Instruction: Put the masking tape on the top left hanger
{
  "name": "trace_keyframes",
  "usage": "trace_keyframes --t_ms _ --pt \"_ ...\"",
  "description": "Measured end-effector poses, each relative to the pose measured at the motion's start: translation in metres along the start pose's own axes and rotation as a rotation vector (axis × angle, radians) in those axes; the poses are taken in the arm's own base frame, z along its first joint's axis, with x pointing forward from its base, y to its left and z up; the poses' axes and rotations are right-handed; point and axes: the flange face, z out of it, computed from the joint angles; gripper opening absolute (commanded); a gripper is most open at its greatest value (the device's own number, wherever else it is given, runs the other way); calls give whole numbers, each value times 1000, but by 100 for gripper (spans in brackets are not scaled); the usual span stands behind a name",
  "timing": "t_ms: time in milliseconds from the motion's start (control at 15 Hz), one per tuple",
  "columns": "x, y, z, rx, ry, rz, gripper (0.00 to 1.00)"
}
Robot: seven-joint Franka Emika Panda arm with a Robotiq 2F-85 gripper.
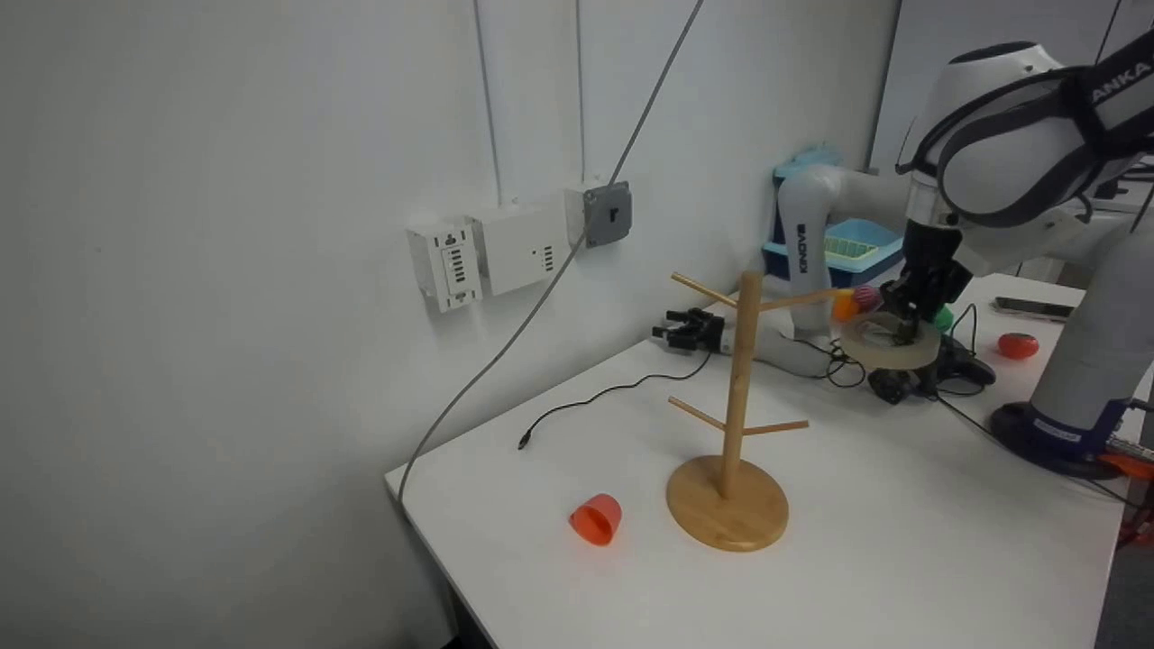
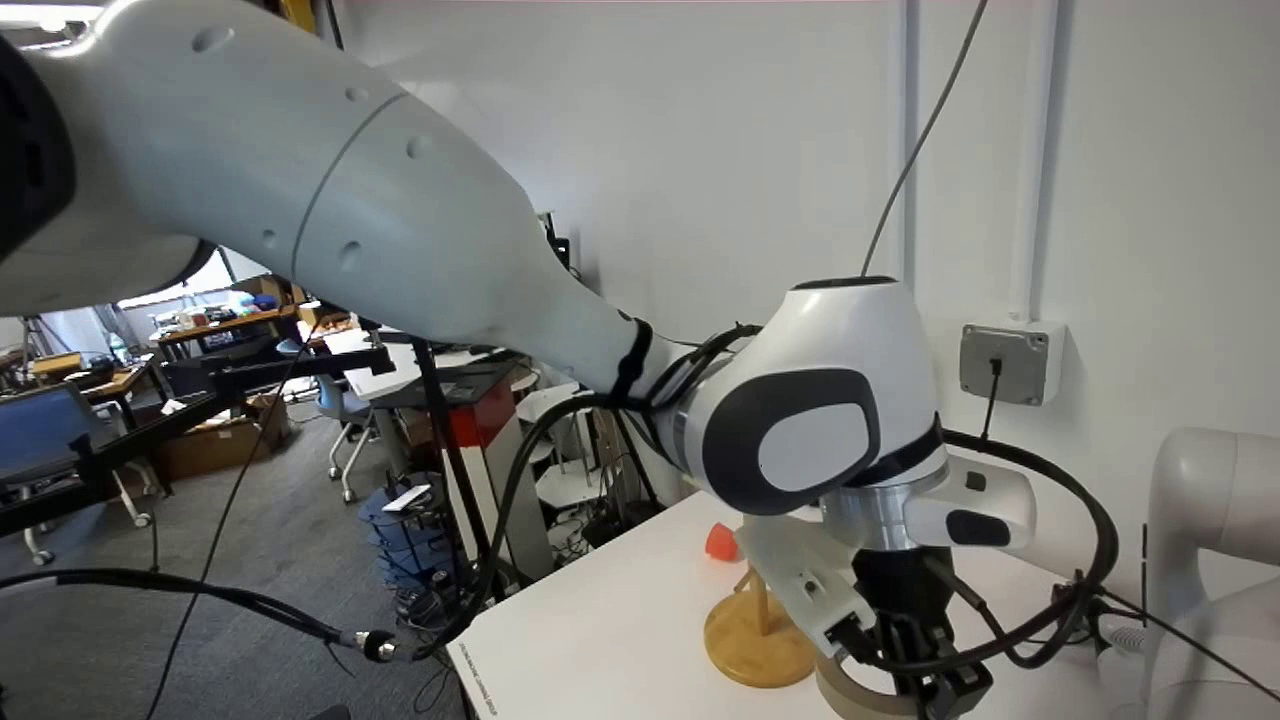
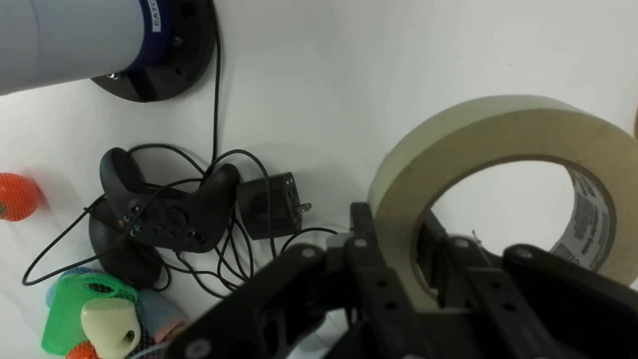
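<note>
Pinching one side of the tape [image 3: 528, 132], the tool [image 3: 396, 222] is closed on the band, one finger inside the ring and one outside it. The tape is held tilted over the white tabletop [image 1: 902, 577], apart from the wooden stand [image 1: 739, 379] and its top left hanger [image 1: 703, 288]. In an exterior view the stand rises upright from a round base [image 1: 727, 518], with an orange-red cup [image 1: 597, 520] lying on its side to the left and a thin black cable [image 1: 622, 388] trailing loosely behind, toward the pale wall [image 1: 225, 270]. Farther along appear a white Kinova arm [image 1: 805, 234], a blue bin [image 1: 870, 233], a dark flat device [image 1: 1032, 309] and a red round object [image 1: 1018, 345]. The wrist view shows more of the tabletop: a black controller [image 3: 172, 209] among tangled wires [image 3: 217, 94], a plug adapter [image 3: 269, 204] just beside it, and a heap of colourful toys [image 3: 79, 304].

On the wall sit white boxes [image 1: 518, 248] and a grey box [image 1: 608, 214], and a grey cord [image 1: 658, 90] slants down across that view. Behind the robot arm [image 2: 420, 230], in an exterior view, are grey carpet [image 2: 310, 570], a blue chair [image 2: 50, 430], a cardboard box [image 2: 220, 440], a white desk [image 2: 385, 384] and, farther back, cluttered benches [image 2: 225, 322] whose contents are too small to sort.
</note>
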Motion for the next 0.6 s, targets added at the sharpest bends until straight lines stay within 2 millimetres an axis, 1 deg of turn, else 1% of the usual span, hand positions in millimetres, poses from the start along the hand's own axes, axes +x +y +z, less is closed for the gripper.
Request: trace_keyframes --t_ms 333,600 --pt "-16 12 -55 28 -5 -77 6" --pt "-30 21 -96 66 30 -133 6"
